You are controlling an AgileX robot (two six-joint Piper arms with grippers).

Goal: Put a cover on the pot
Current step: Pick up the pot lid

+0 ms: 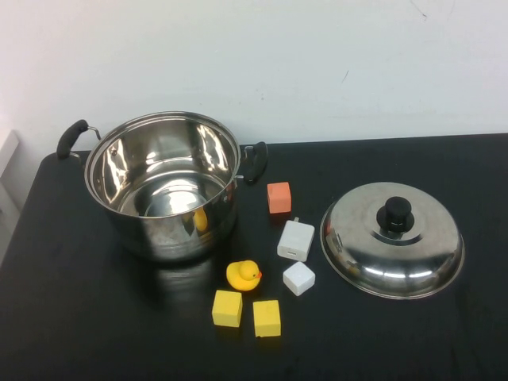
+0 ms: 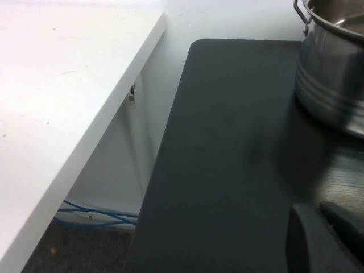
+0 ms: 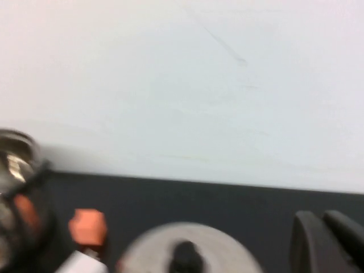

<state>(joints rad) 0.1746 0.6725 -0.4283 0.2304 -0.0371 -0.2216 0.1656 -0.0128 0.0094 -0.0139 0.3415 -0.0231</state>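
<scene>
Pot (image 1: pixel 163 184) uncovered, empty; lid (image 1: pixel 392 240) beside. Left claw (image 2: pixel 327 239), right claw (image 3: pixel 327 242): state unclear.

Black desk (image 1: pixel 95 317) filling the lower frame, rounded corner at left. Plain white wall (image 1: pixel 317 55) across the top, faintly scuffed at upper right. White tabletop (image 2: pixel 51 114) alongside at left in the left wrist view, blue cables (image 2: pixel 96 213) coiled on grey floor (image 2: pixel 79 250) beneath. Even, soft lighting.

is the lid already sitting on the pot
No, the lid lies on the black table to the right of the open pot, with small blocks between them; neither hand appears in the high view.
</scene>
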